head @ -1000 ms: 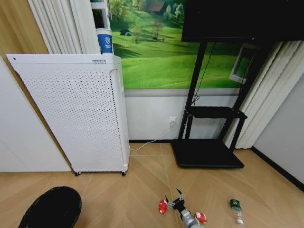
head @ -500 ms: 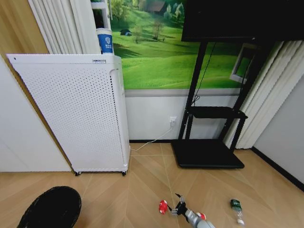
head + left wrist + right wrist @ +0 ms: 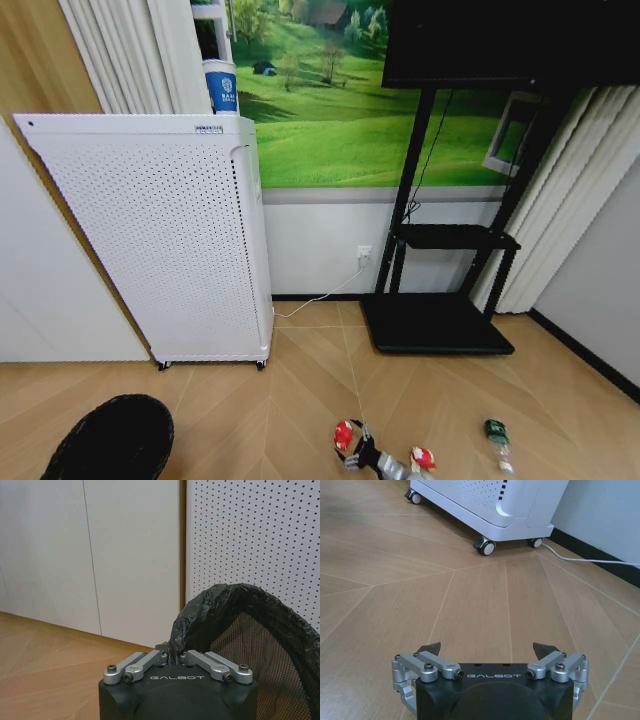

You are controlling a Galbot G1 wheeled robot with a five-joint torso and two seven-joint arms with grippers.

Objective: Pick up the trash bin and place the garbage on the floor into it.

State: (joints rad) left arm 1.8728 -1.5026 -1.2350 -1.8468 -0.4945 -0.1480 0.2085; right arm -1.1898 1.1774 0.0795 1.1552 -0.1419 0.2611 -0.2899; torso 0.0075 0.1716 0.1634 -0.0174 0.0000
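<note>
The trash bin (image 3: 110,440) is a black mesh basket with a black liner, low at the left of the head view. My left gripper (image 3: 172,655) is shut on its lined rim (image 3: 260,615). On the floor (image 3: 290,400) lie a red crumpled wrapper (image 3: 343,435), a red-and-white scrap (image 3: 423,459) and a small bottle with a green label (image 3: 497,440). My right gripper (image 3: 355,458) is low between the wrapper and the scrap, close beside the wrapper. In the right wrist view that gripper (image 3: 487,649) is open over bare floor (image 3: 485,605), with nothing between its fingers.
A tall white perforated appliance on castors (image 3: 170,240) stands against the wall behind the bin; its wheels (image 3: 485,545) and a white cable (image 3: 590,560) lie ahead of the right gripper. A black stand with a flat base (image 3: 435,325) is at the back right.
My right gripper has drawn back toward me and a little left, ending just right of the red wrapper. The bin, the litter and the left gripper have not moved.
</note>
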